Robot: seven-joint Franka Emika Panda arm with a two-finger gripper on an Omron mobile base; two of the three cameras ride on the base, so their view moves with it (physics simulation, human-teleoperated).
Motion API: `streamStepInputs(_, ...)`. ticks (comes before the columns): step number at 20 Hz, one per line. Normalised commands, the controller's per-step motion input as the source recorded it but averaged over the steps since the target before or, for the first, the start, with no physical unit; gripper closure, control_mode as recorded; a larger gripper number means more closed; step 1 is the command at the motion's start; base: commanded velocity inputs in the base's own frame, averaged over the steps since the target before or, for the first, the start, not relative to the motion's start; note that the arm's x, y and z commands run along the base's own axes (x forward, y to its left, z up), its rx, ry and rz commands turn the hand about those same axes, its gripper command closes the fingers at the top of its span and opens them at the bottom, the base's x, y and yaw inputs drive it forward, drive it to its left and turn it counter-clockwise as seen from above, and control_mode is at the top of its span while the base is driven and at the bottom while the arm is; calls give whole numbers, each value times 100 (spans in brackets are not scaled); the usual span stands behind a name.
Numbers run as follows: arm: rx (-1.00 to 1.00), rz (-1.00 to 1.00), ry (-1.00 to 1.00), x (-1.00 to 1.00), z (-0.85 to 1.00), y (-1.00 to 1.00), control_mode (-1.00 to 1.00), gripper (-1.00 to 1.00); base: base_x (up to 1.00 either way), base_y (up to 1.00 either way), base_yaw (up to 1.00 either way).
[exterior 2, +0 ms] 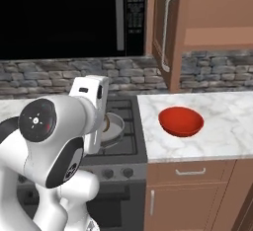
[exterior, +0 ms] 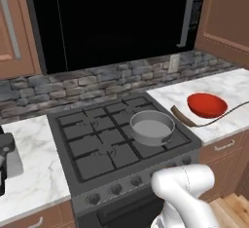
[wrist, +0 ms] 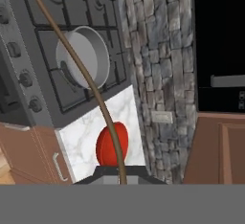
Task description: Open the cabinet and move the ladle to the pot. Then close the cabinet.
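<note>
- Ladle (exterior: pixel 184 117): in the left base view its dark end hangs just off the pot (exterior: pixel 152 127) at the pot's 3 o'clock, over the seam between stove (exterior: pixel 97 144) and counter (exterior: pixel 228 88). The thin handle runs off toward 3 o'clock, passing the bowl (exterior: pixel 207 104) on its near side.
- Gripper (wrist: pixel 119 175): fully closed. In the hand view the handle comes out from between its tips and arcs toward 11 o'clock across the pot, so I judge it pinched at the far end.
- Risk, pivot: a slender handle held at one end can swing in the grip, so the scoop may sag or roll off line.
- Risk, miss: released now, the scoop would likely land on the grate or counter, not in the pot.
- Risk, knock: the pot is shallow and looks light. A low approach from 3 o'clock could catch its rim and shove it.
- Risk, bowl: it sits close under the handle, so a sweep or a dip could nudge it.
- Cabinet (exterior 2: pixel 165 32): the door looks open, at the bowl's 12 o'clock in the right base view. A raised arm could clip it.
</note>
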Motion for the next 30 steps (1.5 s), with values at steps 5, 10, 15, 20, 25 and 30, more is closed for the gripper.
streamStepInputs(5,0,0,0,0,0,0,100,100,44,-38,17)
streamStepInputs(10,0,0,0,0,0,0,100,100,29,-2,7)
streamStepInputs(15,0,0,0,0,0,0,100,100,2,13,0)
streamStepInputs(20,0,0,0,0,0,0,100,100,21,3,0)
streamStepInputs(25,0,0,0,0,0,0,100,100,50,9,0)
streamStepInputs(30,0,0,0,0,0,0,100,100,42,0,10)
